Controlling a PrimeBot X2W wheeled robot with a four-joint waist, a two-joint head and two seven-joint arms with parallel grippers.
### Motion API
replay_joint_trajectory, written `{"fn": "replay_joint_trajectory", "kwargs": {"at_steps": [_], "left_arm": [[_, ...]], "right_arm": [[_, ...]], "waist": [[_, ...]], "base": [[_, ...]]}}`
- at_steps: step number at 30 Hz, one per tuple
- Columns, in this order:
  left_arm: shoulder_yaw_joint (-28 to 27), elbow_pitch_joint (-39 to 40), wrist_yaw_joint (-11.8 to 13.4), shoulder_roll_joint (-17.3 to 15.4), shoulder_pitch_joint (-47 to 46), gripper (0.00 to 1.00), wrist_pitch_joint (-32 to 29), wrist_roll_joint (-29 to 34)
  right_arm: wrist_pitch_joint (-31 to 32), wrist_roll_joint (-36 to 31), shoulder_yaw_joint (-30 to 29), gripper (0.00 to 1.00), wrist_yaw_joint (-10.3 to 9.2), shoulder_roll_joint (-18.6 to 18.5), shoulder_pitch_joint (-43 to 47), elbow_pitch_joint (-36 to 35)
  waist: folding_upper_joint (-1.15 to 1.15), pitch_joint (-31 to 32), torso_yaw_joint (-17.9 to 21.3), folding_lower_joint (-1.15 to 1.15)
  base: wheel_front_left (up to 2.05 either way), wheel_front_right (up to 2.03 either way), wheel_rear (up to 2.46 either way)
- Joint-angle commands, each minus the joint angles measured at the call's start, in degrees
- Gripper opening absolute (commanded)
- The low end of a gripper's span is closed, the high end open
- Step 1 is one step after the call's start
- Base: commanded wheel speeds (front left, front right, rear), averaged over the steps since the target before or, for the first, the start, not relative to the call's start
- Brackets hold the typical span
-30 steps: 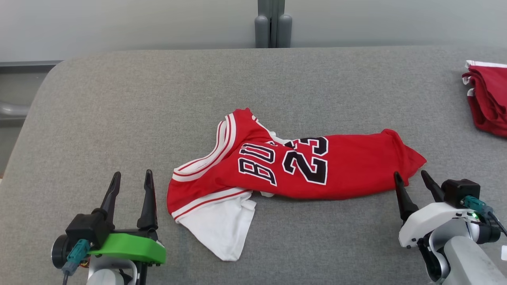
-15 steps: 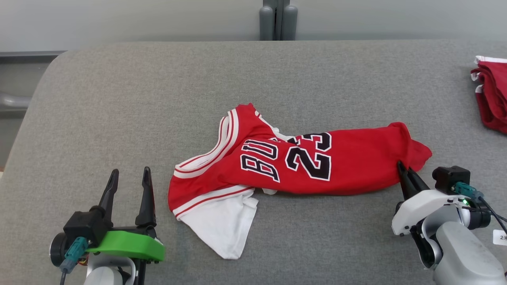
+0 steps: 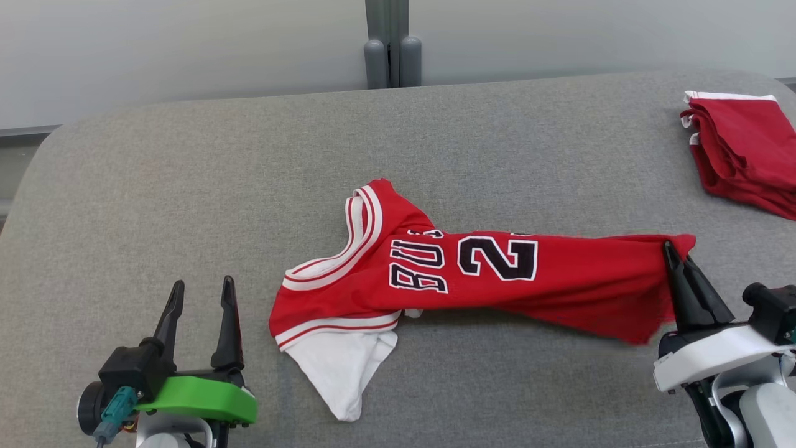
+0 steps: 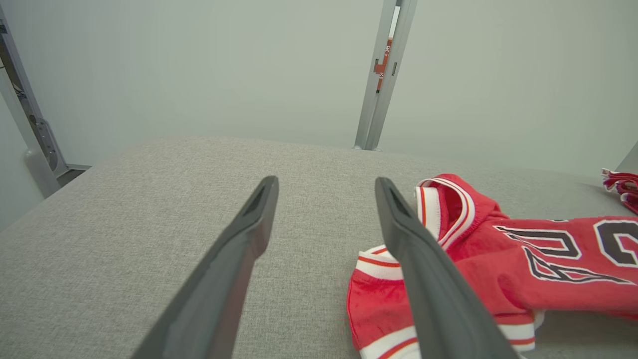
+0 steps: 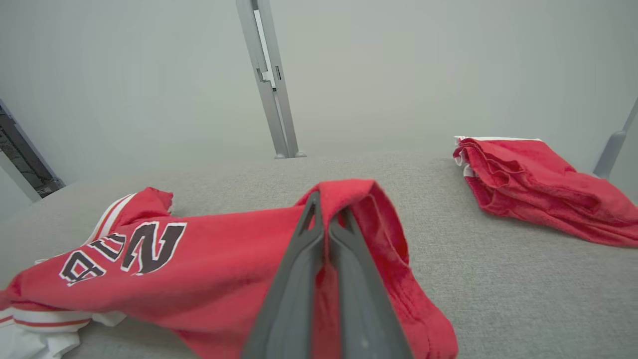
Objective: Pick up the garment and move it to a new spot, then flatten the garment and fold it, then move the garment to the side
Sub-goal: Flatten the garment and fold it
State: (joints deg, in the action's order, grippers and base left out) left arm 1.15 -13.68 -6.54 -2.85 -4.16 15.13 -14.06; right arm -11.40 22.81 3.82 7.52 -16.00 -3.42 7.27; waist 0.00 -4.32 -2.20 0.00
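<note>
at the right end of the jersey (image 3: 472, 274), the right gripper (image 3: 671, 252) is clamped on its hem; lift well clear of the table (image 3: 186, 186). left gripper (image 3: 203, 281) gapes empty.

- You'll find the garment (image 3: 559, 274) in the middle of the table (image 3: 186, 186).
- A cloth pile (image 3: 740, 149) lies behind it, far right.
- The left gripper (image 3: 204, 282) is left of it.
</note>
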Motion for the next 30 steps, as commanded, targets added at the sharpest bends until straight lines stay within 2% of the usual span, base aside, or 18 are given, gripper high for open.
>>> {"fn": "replay_joint_trajectory", "kwargs": {"at_steps": [1,6,12,16,24,25,26,27,30], "left_arm": [[0.20,-0.06,0.15,-0.12,0.35,1.00,-0.01,-0.35],[1.30,-0.34,0.19,-0.12,-0.91,1.00,-0.01,-0.99],[2.63,-0.57,0.31,-0.13,-2.28,1.00,-0.01,-1.82],[3.64,-1.05,0.28,-0.12,-3.69,1.00,-0.01,-2.29],[5.88,-1.54,0.65,-0.12,-6.07,1.00,-0.01,-3.48],[6.07,-1.61,0.75,-0.12,-6.26,1.00,-0.01,-3.57],[6.18,-1.66,0.82,-0.11,-6.36,1.00,-0.01,-3.66],[6.26,-1.71,0.87,-0.11,-6.47,1.00,-0.01,-3.70],[5.67,-1.79,1.04,-0.12,-6.34,1.00,-0.01,-3.58]], "right_arm": [[0.78,-0.98,-0.28,0.00,-0.06,-0.18,0.57,-1.01],[3.32,-2.69,0.45,0.00,-0.06,-0.62,-3.18,-3.13],[4.46,-4.06,4.10,0.00,-0.06,-1.91,-12.40,2.06],[4.51,-3.69,6.41,0.00,-0.06,-2.33,-20.60,10.14],[1.43,-2.58,7.97,0.00,-0.06,-0.67,-35.01,32.88],[0.89,-2.81,8.45,0.32,-0.05,-0.52,-36.20,35.70],[0.32,-2.90,8.88,0.92,-0.06,-0.29,-37.07,37.64],[-0.46,-2.67,9.36,1.00,-0.06,-0.09,-38.09,39.70],[-2.16,-1.75,10.73,1.00,-0.06,0.32,-39.24,43.28]], "waist": [[0.00,-0.08,-0.31,0.00],[0.00,-0.69,-2.16,0.00],[0.00,-2.65,-5.85,0.00],[0.00,-4.51,-8.68,0.00],[0.00,-7.72,-12.87,0.00],[0.00,-7.90,-13.10,0.00],[0.00,-7.97,-13.20,0.00],[0.00,-8.04,-13.27,0.00],[0.00,-7.94,-12.62,0.00]], "base": [[0.00,0.00,0.00],[0.00,0.00,0.00],[0.00,0.00,0.00],[0.00,0.00,0.00],[0.00,0.00,0.00],[0.00,0.00,0.00],[0.00,0.00,0.00],[0.00,0.00,0.00],[0.00,0.00,0.00]]}}
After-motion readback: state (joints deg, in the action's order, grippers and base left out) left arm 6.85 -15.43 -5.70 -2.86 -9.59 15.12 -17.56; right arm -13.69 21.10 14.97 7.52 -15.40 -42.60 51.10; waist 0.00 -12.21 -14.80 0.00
